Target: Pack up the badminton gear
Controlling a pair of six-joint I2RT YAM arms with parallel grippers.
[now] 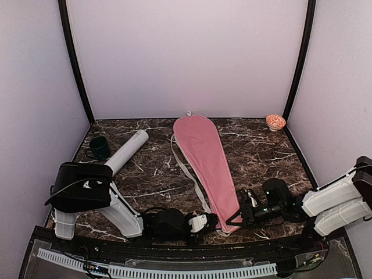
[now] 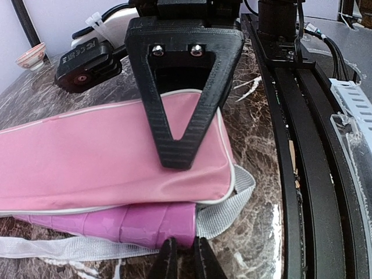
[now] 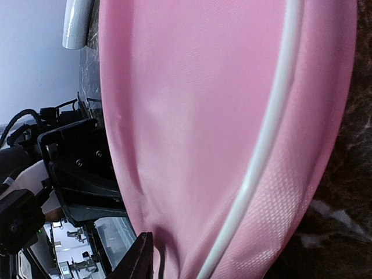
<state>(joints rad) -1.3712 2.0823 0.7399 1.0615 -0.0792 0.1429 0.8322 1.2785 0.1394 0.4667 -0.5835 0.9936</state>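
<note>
The pink racket cover (image 1: 206, 157) lies slantwise from the back centre to the front edge. My right gripper (image 1: 235, 216) is at its narrow near end. One black finger (image 2: 180, 133) rests on top of the cover (image 2: 87, 157). In the right wrist view the fabric (image 3: 203, 116) puckers at my right gripper (image 3: 152, 258), and the other finger is hidden by cloth. A glossy pink racket handle (image 2: 133, 224) sticks out under the cover's end. My left gripper (image 2: 186, 256) (image 1: 203, 222) has its jaws almost together, tips at the handle's butt, nothing visible between them. The pale grey tube (image 1: 125, 152) lies at the left.
A grey webbing strap (image 2: 226, 212) trails from the cover along the marble table (image 1: 261, 151). A dark green cup (image 1: 99, 147) stands by the tube's far side. A small orange-patterned bowl (image 1: 275, 121) sits in the back right corner. A black rail (image 2: 302, 145) runs along the near edge.
</note>
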